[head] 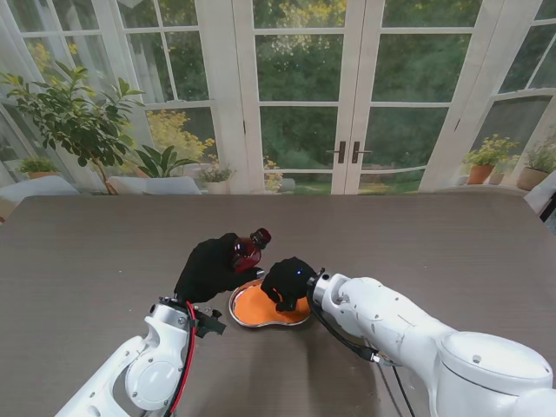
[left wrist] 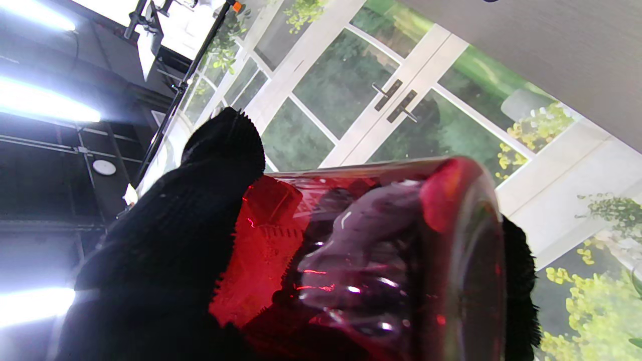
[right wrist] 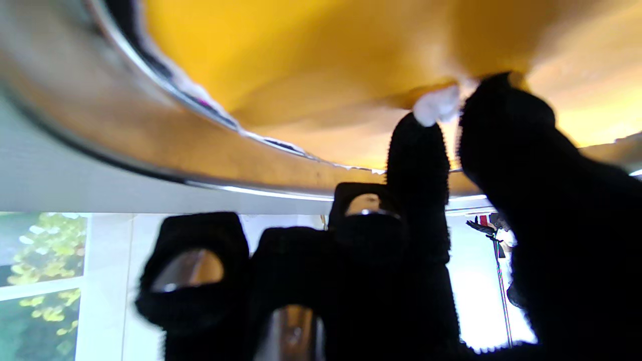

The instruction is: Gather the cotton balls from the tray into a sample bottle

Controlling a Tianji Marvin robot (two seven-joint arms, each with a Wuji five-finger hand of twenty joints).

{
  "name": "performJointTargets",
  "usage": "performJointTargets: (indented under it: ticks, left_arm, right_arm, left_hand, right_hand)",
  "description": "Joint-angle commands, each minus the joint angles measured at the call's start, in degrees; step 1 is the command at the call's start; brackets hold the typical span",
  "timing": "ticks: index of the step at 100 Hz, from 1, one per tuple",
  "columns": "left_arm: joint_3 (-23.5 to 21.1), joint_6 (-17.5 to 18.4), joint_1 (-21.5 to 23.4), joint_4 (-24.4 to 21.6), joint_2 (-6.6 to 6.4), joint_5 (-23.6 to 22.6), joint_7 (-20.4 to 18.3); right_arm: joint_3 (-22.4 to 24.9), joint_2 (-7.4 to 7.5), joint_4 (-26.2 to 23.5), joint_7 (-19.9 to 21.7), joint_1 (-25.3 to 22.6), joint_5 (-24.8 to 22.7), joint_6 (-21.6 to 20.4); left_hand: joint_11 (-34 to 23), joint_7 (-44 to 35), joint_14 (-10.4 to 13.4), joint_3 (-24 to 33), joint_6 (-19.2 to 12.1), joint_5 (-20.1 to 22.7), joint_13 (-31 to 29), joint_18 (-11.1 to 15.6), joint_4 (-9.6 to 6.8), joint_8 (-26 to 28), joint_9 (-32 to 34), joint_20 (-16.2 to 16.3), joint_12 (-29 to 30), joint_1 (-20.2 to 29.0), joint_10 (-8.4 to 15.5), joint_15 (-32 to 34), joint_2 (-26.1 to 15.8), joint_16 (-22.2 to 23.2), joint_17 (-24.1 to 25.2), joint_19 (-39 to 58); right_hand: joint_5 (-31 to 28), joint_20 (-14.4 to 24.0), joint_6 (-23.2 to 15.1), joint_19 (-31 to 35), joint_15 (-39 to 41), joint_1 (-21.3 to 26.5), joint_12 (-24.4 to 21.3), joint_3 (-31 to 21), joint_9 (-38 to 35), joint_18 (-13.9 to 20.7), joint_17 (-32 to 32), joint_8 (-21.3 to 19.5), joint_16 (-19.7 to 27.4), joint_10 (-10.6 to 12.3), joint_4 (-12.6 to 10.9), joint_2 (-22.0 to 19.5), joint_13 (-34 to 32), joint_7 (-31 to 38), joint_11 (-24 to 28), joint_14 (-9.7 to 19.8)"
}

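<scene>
— Stand view first, from the left: what does the left hand do?
— It holds a red bottle, fingers wrapped around its body. The bottle is tilted, its dark neck pointing away from the robot, just past the far rim of the tray.
— And in the left wrist view?
— The bottle fills the lower middle of the picture, with black fingers closed on both sides of it.
— What is to the right of it?
— The right hand is down over the tray with the orange bottom. In the right wrist view its thumb and one finger pinch a small white cotton ball against the tray floor. The other fingers are curled.
</scene>
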State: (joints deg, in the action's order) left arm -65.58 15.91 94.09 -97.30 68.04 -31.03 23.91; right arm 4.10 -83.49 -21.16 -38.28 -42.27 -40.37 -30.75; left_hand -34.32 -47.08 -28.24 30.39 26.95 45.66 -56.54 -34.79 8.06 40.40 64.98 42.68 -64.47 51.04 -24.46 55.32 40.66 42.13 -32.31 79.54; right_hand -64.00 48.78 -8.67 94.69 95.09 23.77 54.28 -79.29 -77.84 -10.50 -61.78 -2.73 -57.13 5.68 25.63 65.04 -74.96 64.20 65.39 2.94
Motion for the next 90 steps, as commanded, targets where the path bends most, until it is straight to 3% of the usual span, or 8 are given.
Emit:
performJointTargets:
  ticks: [1, 26, 58, 90]
  left_arm:
    - [-0.1, 0.0, 0.2, -0.4, 0.10, 0.1, -1.0]
    - [-0.1, 0.0, 0.2, -0.4, 0.09, 0.1, -1.0]
    - [0.0, -0.1, 0.1, -0.3, 0.09, 0.1, -1.1]
    - [0.0, -0.1, 0.0, -0.3, 0.10, 0.1, -1.0]
  right_arm:
    - [-0.1, 0.40, -0.4, 1.8, -0.6, -0.6, -0.2]
    - [1.9, 1.67, -3.1, 3.6, -0.8, -1.0, 0.1]
    - [5.6, 3.42, -7.2, 5.9, -1.6, -1.0, 0.7]
    - [7.1, 4.04, -8.5, 7.7, -1.9, -0.2, 1.4]
  left_hand:
    - [-0.4, -9.8, -2.6, 19.9, -11.3, 8.4, -2.2, 2.1, 0.20, 0.6, 3.3, 1.0, -1.7, 13.8, 2.0, 4.2, -15.2, 0.9, 0.1, 3.0]
    - [-0.4, -9.5, -2.6, 20.0, -11.3, 8.4, -2.2, 2.1, 0.29, 0.5, 3.3, 1.0, -1.7, 13.8, 2.0, 4.2, -15.0, 0.9, 0.1, 3.0]
    - [-0.3, -9.4, -2.6, 20.0, -11.3, 8.4, -2.1, 2.1, 0.31, 0.5, 3.2, 1.0, -1.8, 13.9, 2.0, 4.1, -15.1, 0.9, 0.1, 2.9]
    - [-0.3, -9.4, -2.6, 19.9, -11.3, 8.4, -2.1, 2.1, 0.33, 0.5, 3.1, 1.0, -1.8, 13.9, 2.0, 4.2, -15.1, 0.9, 0.1, 2.9]
  right_hand:
    - [-1.7, 0.6, 2.9, 4.6, 5.7, 3.7, 0.4, -1.9, -4.9, -2.0, -1.6, -1.3, -0.8, -2.7, -0.5, 0.1, -0.5, 1.6, 4.1, 3.6]
    - [-1.0, 0.8, 3.6, 5.1, 5.7, 3.1, 1.1, -2.3, -4.9, -0.5, -1.0, -4.3, -0.7, -2.4, -1.1, -3.2, -0.6, 1.5, 3.9, 4.7]
    - [-0.8, 0.8, 3.7, 5.2, 5.7, 2.8, 1.6, -2.4, -4.8, -0.5, -1.0, -5.3, -0.7, -1.9, -1.1, -3.7, -0.6, 1.2, 3.7, 4.8]
    - [-0.7, 0.8, 3.8, 5.3, 5.7, 2.5, 2.0, -2.4, -4.8, 0.1, -1.0, -5.9, -0.7, -1.4, -1.2, -4.5, -0.6, 1.1, 3.6, 5.3]
